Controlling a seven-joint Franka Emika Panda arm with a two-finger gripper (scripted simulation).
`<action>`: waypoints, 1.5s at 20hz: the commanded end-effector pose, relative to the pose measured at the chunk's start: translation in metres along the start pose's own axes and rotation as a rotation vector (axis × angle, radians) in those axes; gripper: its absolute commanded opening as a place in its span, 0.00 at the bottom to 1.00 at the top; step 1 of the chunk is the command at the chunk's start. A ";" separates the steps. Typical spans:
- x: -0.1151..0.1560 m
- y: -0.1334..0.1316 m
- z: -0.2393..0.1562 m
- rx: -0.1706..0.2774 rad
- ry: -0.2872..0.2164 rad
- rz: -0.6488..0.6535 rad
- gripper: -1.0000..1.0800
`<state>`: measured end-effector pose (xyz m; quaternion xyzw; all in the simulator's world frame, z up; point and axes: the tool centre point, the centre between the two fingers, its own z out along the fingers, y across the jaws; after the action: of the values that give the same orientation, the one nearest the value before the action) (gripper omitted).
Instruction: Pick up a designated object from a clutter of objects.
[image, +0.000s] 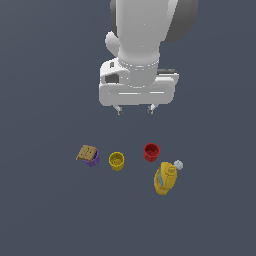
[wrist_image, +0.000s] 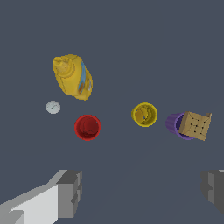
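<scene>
The hand (image: 135, 111) hangs high over the counter (image: 45, 210) with its fingers (wrist_image: 70, 192) spread wide and nothing in them. The yellow cup (image: 116, 161) stands upright far below it, a bit off to one side. The red cup (image: 151, 152) and the purple cup (image: 92, 159) stand on either side of it.

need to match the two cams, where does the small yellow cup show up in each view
Exterior view: the small yellow cup stands between the purple cup and the red cup, below the raised pincer.
Wrist view: the small yellow cup sits right of centre, between the red cup and the purple cup.
Shared landmark: the red cup, the yellow cup's neighbour on the mustard bottle side in both views.
</scene>
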<state>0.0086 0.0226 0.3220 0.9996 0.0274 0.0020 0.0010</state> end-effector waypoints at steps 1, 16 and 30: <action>0.000 0.000 0.000 0.000 0.000 0.000 0.96; 0.006 -0.013 -0.007 0.018 0.029 -0.046 0.96; 0.033 0.021 0.080 0.010 0.018 -0.131 0.96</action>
<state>0.0394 0.0092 0.2579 0.9962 0.0857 0.0121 -0.0050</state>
